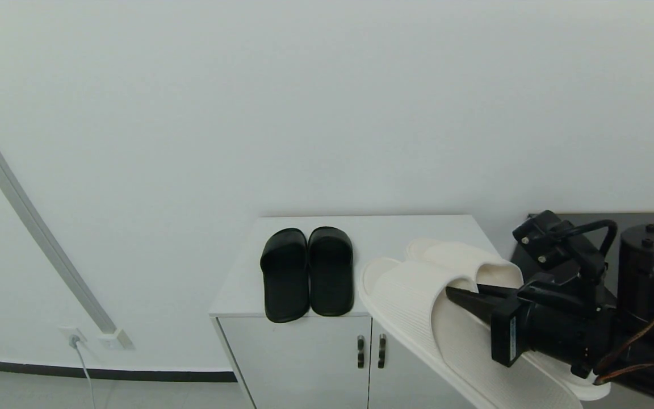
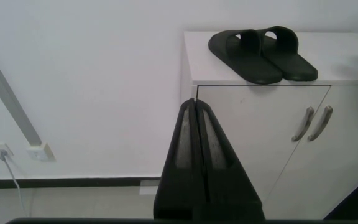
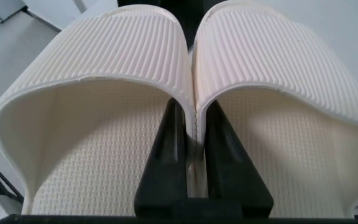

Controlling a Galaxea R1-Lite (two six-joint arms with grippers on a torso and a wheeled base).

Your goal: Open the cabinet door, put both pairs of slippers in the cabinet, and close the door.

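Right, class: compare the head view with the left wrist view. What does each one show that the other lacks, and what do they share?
The head view adds the white slippers, pinched together by their inner strap edges in the right end effector. The left wrist view adds the left end effector, shut and empty. Shared: the black slippers side by side on top of the cabinet, its doors closed, their handles, and the wall socket.

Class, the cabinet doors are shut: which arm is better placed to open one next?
Left. The left end effector is empty, facing the closed doors; the right end effector is clamped on the white slippers.
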